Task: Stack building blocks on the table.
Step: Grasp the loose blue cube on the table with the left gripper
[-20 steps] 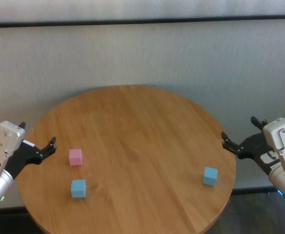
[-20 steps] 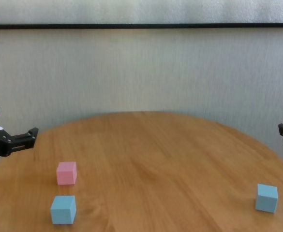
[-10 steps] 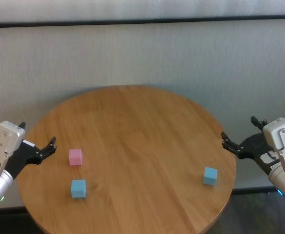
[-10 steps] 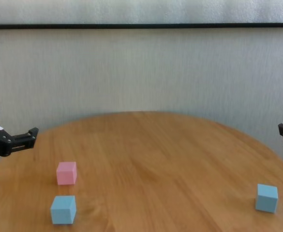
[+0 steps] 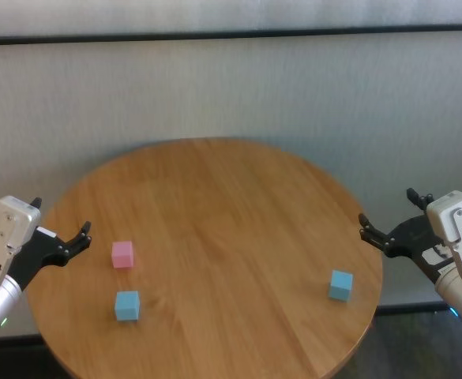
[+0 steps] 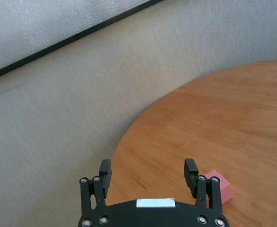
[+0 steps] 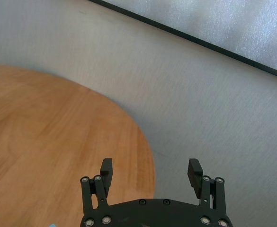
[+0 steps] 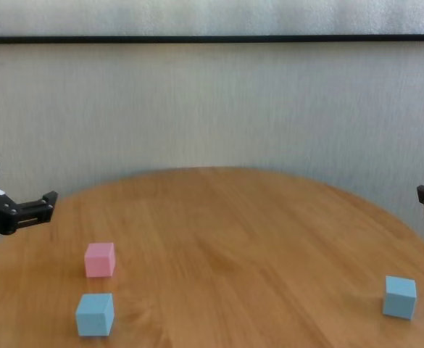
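A pink block (image 5: 122,254) sits on the round wooden table (image 5: 223,197) at the left, with a light blue block (image 5: 126,305) just in front of it. A second light blue block (image 5: 340,285) sits at the right edge. All three are apart and unstacked. My left gripper (image 5: 58,217) is open and empty, hovering at the table's left rim beside the pink block (image 6: 218,187). My right gripper (image 5: 388,208) is open and empty, just off the right rim behind the right blue block. The chest view shows the pink block (image 8: 100,259) and both blue blocks (image 8: 95,314) (image 8: 400,296).
A grey wall with a dark horizontal strip (image 5: 231,35) stands behind the table. The table's middle and back (image 8: 233,217) are bare wood. The floor (image 5: 420,347) shows past the right rim.
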